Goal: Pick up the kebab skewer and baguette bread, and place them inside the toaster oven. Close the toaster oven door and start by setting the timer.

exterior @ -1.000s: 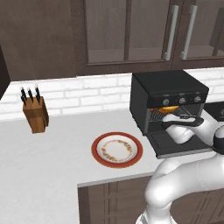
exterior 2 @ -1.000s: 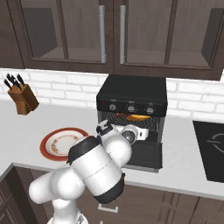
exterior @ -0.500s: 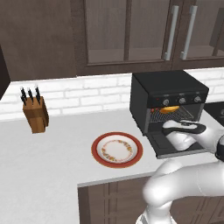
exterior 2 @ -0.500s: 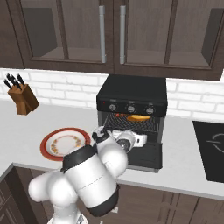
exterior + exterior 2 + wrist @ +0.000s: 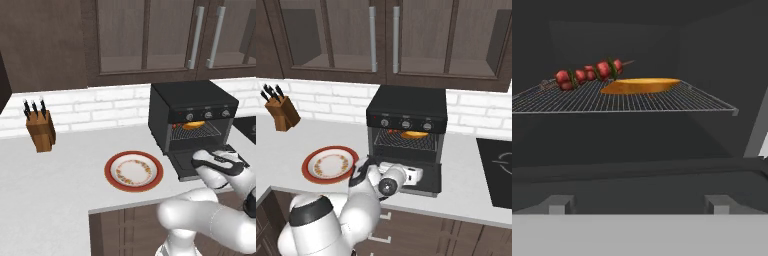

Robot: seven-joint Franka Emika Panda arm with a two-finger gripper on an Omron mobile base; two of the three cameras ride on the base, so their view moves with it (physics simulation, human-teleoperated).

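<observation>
Kebab skewer (image 5: 589, 72) and baguette bread (image 5: 641, 85) side by side on wire rack (image 5: 677, 101) inside toaster oven (image 5: 407, 110), toaster oven door (image 5: 432, 182) dropped open (plate (image 5: 111, 171) bare), gripper (image 5: 413, 176) over door, jaw spread impossible to tell.

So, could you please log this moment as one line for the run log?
kebab skewer: on rack | baguette bread: on rack | toaster oven door: open | gripper: empty, facing the oven
</observation>
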